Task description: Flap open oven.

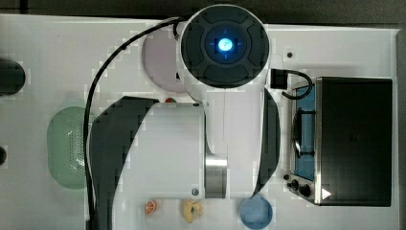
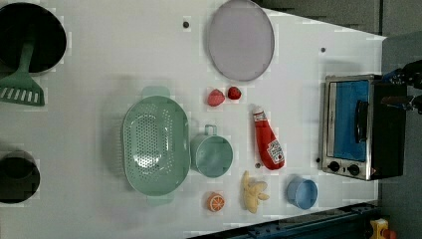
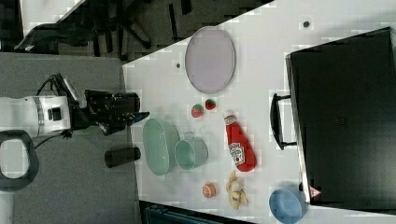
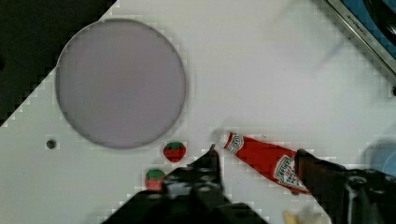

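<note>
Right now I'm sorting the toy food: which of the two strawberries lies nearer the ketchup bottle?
The smaller, darker red strawberry, closer to the ketchup bottle than the paler one.

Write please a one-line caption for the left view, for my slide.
Tabletop with closed oven, green colander, ketchup bottle, purple plate and toy foods before opening.

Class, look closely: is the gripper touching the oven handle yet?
Apart. In the right view the gripper hangs far from the oven handle.
</note>
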Controlling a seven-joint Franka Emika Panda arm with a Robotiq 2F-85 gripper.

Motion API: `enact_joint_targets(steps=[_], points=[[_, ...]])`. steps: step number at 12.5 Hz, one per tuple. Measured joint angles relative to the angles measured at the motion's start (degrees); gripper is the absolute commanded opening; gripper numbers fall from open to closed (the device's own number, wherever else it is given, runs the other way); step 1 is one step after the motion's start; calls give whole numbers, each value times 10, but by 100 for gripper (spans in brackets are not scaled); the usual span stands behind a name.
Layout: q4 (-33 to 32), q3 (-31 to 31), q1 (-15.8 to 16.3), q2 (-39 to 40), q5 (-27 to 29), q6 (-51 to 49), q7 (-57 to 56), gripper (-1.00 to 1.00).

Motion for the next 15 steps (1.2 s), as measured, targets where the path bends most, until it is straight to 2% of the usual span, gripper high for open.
enact_joint_targets(steps=[3, 4, 6, 7, 13, 14, 15], points=[[-157, -21, -5, -170, 1, -98, 8, 99], [-172, -22, -12, -210, 1, -100, 8, 100], [-153, -31, -15, -250, 1, -95, 8, 100], [-142, -32, -15, -259, 0, -91, 8, 90], [-144, -30, -16, -229, -1, -88, 9, -55], [-148, -30, -16, -220, -2, -88, 9, -65], [-149, -32, -15, -213, 0, -89, 9, -65]])
